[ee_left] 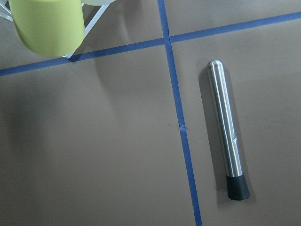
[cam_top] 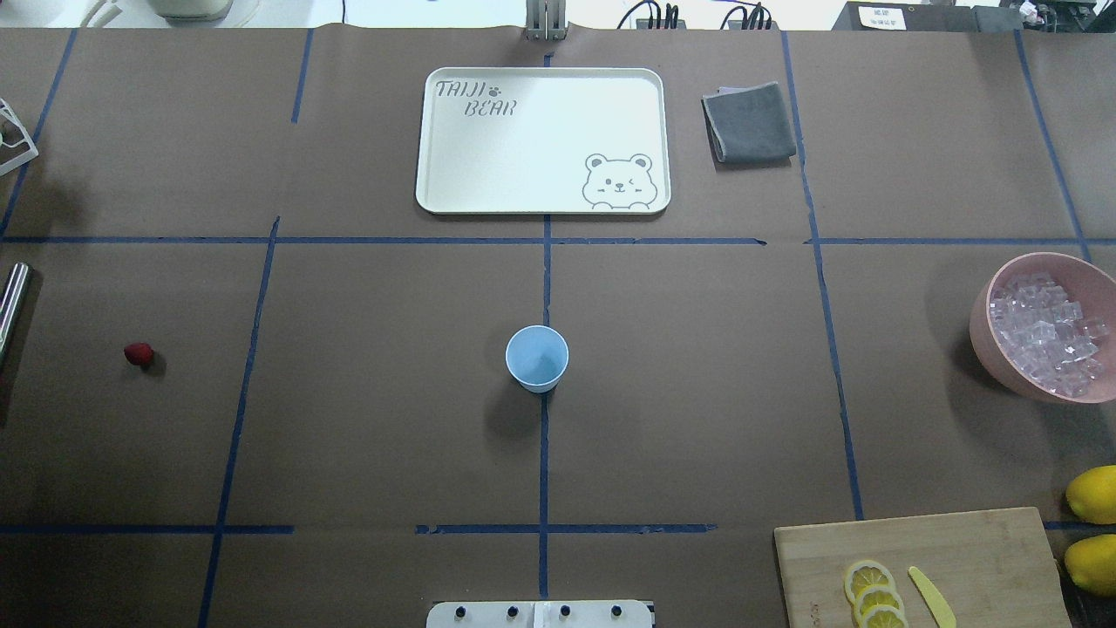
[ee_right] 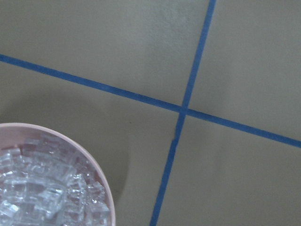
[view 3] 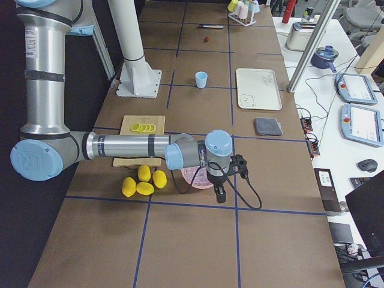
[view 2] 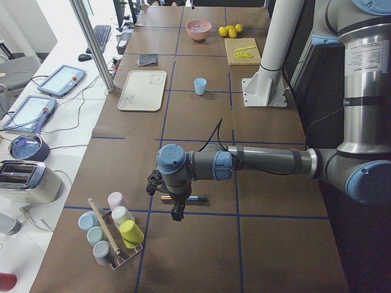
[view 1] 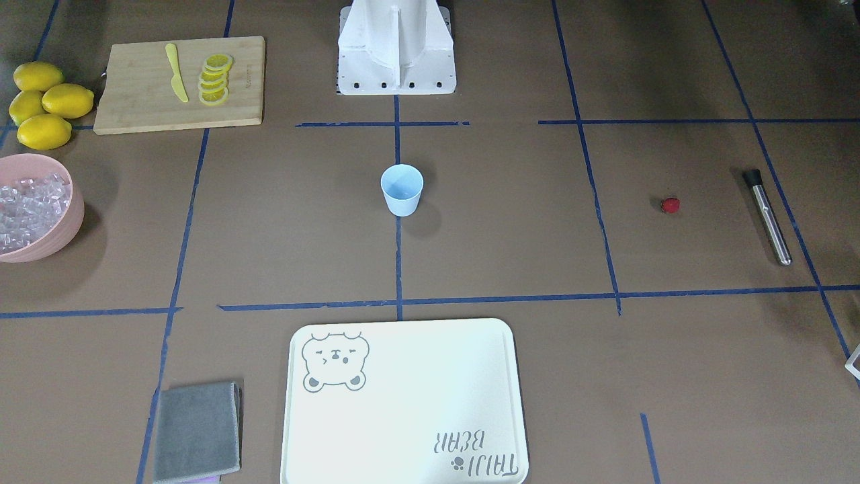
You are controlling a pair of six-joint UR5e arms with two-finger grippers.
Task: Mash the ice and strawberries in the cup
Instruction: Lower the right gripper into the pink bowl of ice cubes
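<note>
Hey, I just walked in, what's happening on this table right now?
Nothing is being handled yet. The blue cup sits empty mid-table, the strawberry lies on the table, and the ice is in the pink bowl. The left gripper hangs over the table by the steel muddler, and the right gripper hangs near the bowl. Neither appears to hold anything.

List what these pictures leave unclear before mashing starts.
- Left gripper: only in exterior left view, open, but too small to tell how wide.
- Right gripper: likewise, exterior right view.
- Steel muddler: cut by overhead view's left edge.
- Pink bowl: mostly behind the right arm, exterior right view.
</note>
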